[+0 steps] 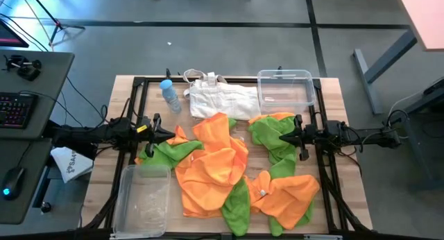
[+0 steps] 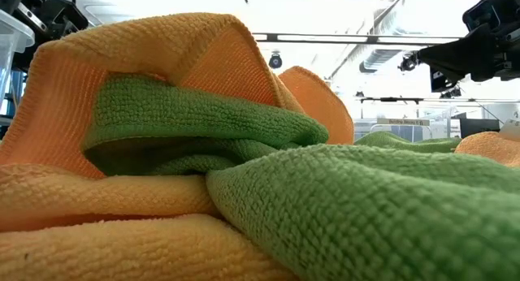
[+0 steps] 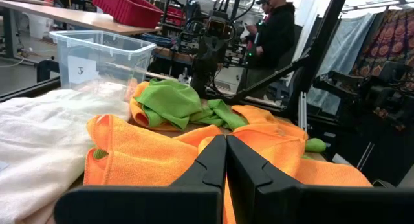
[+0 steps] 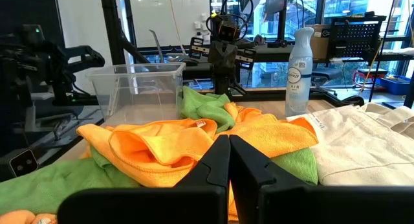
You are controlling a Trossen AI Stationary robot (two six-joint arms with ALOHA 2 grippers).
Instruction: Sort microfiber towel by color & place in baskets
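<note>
A loose pile of orange towels [image 1: 215, 164] and green towels [image 1: 267, 132] covers the middle of the table, overlapping one another; up close in the low view, a green towel [image 2: 341, 200] lies over an orange one [image 2: 97, 232]. One clear basket [image 1: 284, 91] stands at the far right and another [image 1: 142, 198] at the near left. My left gripper [image 1: 171, 135] is shut and points level over the pile's left edge, above orange cloth [image 3: 149, 153]. My right gripper [image 1: 281, 136] is shut and points level over the pile's right edge [image 4: 155, 146].
A white fabric bag [image 1: 222, 100] lies at the far middle of the table, beside the far basket. A clear bottle with a blue cap [image 1: 170, 96] stands to its left. A dark frame [image 1: 139, 84] runs round the table. A person [image 3: 275, 30] stands beyond the table.
</note>
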